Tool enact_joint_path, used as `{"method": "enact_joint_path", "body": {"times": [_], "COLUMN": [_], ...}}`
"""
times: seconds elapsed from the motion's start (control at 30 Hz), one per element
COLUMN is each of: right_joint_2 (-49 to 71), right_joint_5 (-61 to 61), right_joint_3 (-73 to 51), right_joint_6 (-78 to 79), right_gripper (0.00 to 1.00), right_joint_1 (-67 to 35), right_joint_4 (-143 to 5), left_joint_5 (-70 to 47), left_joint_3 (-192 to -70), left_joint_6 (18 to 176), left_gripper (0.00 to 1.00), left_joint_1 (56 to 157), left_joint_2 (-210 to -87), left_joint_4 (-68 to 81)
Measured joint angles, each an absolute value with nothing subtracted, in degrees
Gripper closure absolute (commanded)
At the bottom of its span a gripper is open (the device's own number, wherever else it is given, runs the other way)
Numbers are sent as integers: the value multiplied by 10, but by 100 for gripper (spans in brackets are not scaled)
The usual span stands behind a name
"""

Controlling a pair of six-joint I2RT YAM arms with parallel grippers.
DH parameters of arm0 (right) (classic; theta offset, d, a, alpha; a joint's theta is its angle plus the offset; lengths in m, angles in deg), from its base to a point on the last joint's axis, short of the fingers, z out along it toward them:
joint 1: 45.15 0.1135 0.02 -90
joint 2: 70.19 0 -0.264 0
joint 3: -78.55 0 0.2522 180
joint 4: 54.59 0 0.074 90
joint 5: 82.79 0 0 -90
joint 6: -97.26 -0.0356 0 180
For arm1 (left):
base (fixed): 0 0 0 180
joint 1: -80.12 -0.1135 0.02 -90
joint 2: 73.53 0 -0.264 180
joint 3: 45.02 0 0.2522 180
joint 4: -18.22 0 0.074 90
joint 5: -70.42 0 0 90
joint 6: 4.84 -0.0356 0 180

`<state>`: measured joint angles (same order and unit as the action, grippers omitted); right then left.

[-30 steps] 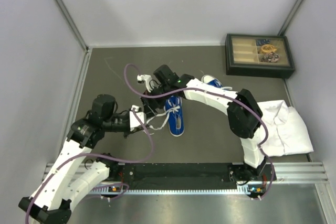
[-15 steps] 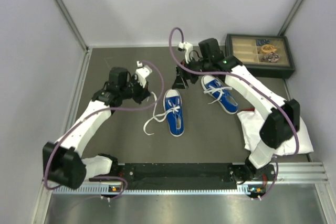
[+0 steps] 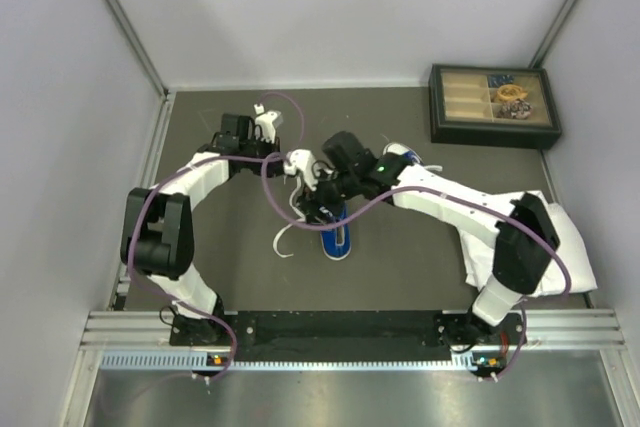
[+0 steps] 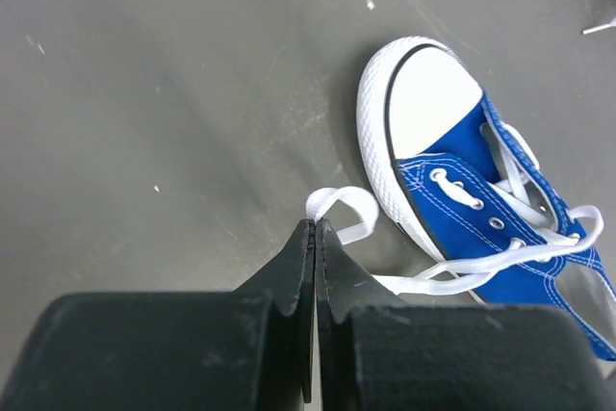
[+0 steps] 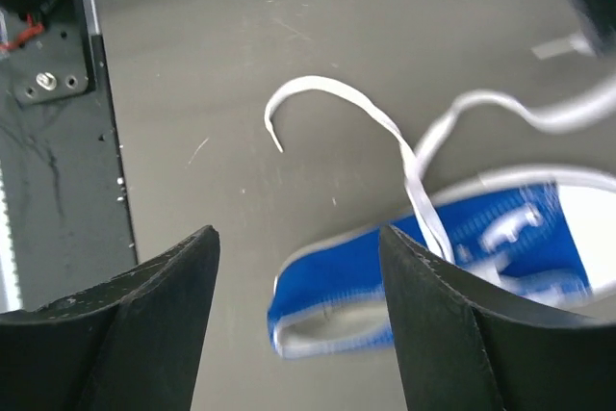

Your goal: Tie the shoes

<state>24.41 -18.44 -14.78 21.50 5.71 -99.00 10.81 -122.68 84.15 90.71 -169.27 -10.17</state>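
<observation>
Left end effector (image 4: 315, 223), closed, touches a lace loop (image 4: 366, 204); right end effector (image 5: 298, 233) gapes over the shoe (image 5: 332, 286).

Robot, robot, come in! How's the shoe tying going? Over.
Left tool shut on lace loop. Right tool open above shoe heel. No bow yet. No obstacle seen.

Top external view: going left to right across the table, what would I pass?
Left arm → blue shoe → second shoe → white cloth. The right gripper and the compartment box overlap others, so I left them out.
</observation>
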Motion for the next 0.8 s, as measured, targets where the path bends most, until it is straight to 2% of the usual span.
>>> {"method": "enact_joint_path", "body": {"times": [0.3,0.47,0.8], "right_joint_2": [372,436,480], "right_joint_5": [-174,-163,-142], "right_joint_3": [-170,-212,-218], "right_joint_6": [297,324,382], "right_gripper": [35,39,45], "right_joint_1": [109,111,111], "right_joint_4": [-930,-900,-867], "left_joint_5": [139,147,158], "left_joint_3": [-1238,-1249,-1253], "left_joint_6": [882,888,890], "left_gripper": [100,100,100], "left_joint_1": [889,888,877], "left_joint_2": [-1756,-1778,-1793], "left_joint_4": [-105,-108,-109]}}
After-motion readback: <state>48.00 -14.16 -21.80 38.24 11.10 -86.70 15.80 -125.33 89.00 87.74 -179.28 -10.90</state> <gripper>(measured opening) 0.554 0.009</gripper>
